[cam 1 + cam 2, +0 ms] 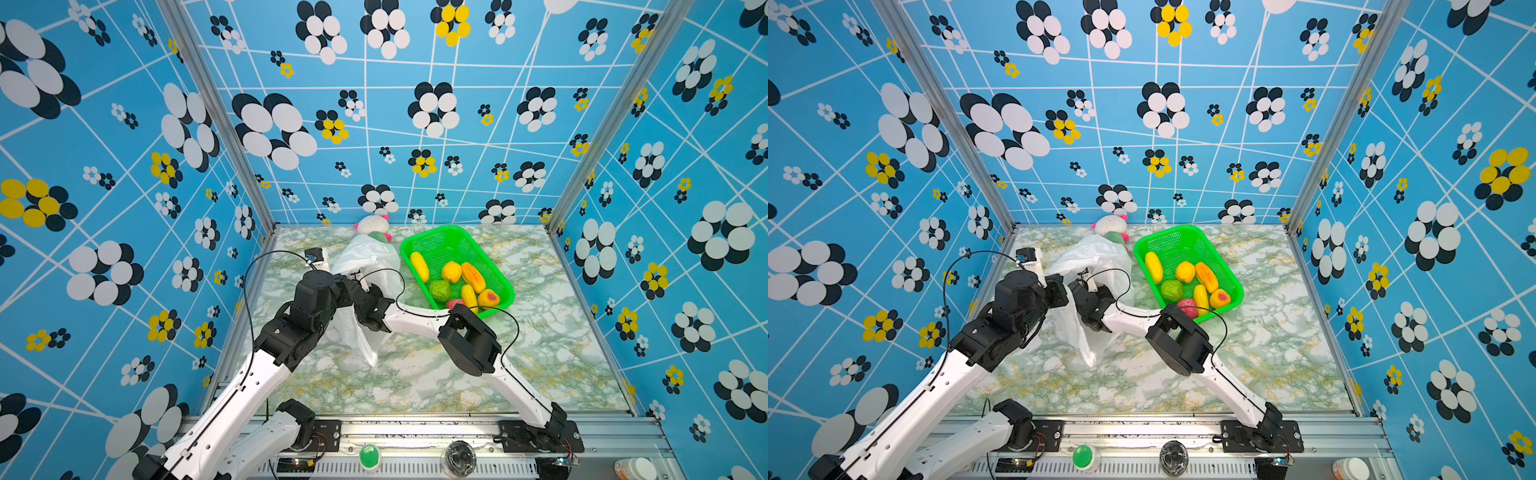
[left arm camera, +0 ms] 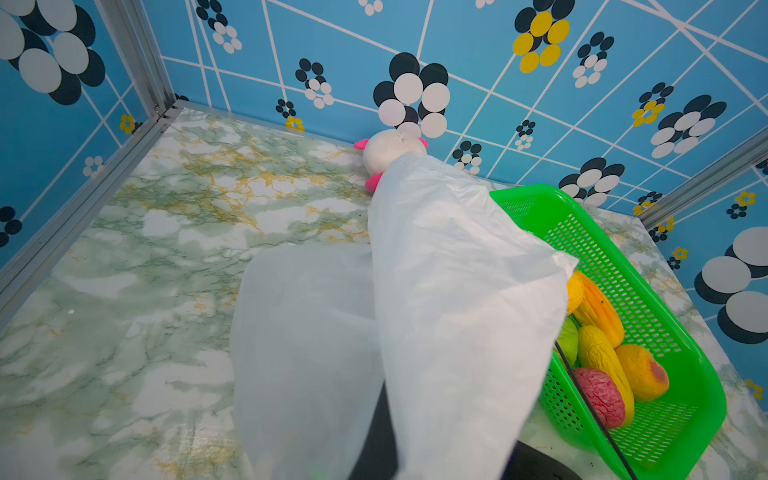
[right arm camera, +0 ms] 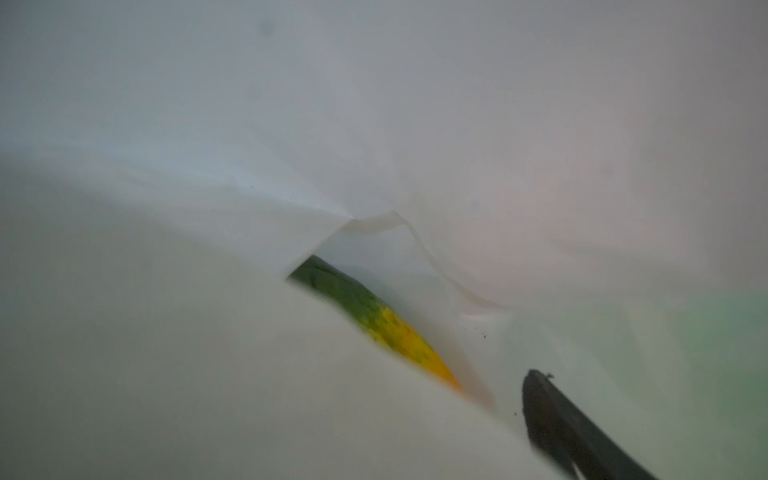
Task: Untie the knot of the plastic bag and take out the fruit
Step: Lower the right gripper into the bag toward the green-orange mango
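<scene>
The plastic bag [image 1: 365, 257] [image 1: 1096, 257] lies crumpled left of the green basket [image 1: 440, 237]. My left gripper [image 2: 378, 436] is shut on the bag, whose film [image 2: 449, 291] drapes over its jaws. In both top views my right gripper [image 1: 362, 286] reaches into the bag. From inside, one dark finger [image 3: 552, 407] stands far to one side, apart from a green-and-yellow fruit [image 3: 374, 320]. Bag film hides the other finger. Several fruit [image 1: 461, 278] [image 2: 602, 357] lie in the basket. The knot shows in no view.
A white, pink and green plush doll [image 1: 374, 226] [image 2: 390, 151] lies against the back wall behind the bag. Patterned walls close in the marble table [image 1: 415, 382] on three sides. A green button [image 1: 369, 455] sits on the front rail.
</scene>
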`<state>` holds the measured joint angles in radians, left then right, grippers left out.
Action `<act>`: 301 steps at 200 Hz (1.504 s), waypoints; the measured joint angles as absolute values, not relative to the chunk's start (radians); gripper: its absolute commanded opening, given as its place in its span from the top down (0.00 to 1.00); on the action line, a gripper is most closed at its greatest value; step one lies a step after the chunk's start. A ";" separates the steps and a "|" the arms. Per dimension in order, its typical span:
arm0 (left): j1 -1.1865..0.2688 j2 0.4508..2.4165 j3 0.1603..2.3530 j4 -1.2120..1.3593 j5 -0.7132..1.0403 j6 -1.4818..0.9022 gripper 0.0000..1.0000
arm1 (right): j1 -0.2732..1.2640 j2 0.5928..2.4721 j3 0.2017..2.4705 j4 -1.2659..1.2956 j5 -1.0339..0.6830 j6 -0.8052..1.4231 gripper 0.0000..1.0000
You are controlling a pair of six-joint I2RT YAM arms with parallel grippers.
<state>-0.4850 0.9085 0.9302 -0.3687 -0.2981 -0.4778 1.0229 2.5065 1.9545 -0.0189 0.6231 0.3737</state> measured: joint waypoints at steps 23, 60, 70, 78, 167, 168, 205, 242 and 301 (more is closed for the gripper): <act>-0.485 0.908 0.930 -0.366 -0.294 -0.478 0.97 | 1.020 2.527 1.959 -0.043 0.569 0.381 0.37; -0.485 0.908 0.930 -0.366 -0.291 -0.478 0.97 | 1.020 2.530 1.957 -0.049 0.513 0.373 0.62; -0.485 0.908 0.930 -0.366 -0.291 -0.478 0.97 | 1.020 2.524 1.938 -0.040 0.505 0.374 0.67; -0.485 0.908 0.930 -0.366 -0.292 -0.478 0.96 | 1.020 2.512 1.908 -0.027 0.498 0.371 0.71; -0.484 0.908 0.930 -0.374 -0.335 -0.479 0.97 | 1.098 2.096 1.348 0.239 0.447 0.272 0.80; -0.484 0.908 0.930 -0.374 -0.336 -0.479 0.97 | 1.100 2.093 1.345 0.241 0.447 0.272 0.81; -0.477 0.908 0.930 -0.395 -0.382 -0.486 0.97 | 1.155 1.962 1.248 0.348 0.470 0.244 0.82; -0.462 0.912 0.930 -0.418 -0.413 -0.498 0.98 | 1.177 1.880 1.151 0.427 0.514 0.221 0.77; -0.462 0.914 0.930 -0.415 -0.395 -0.502 0.97 | 1.177 2.033 1.290 0.415 0.591 0.229 0.34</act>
<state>-0.4618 0.9142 0.9302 -0.4152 -0.3954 -0.5022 1.1774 2.0335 1.2900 0.4149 0.5915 0.2287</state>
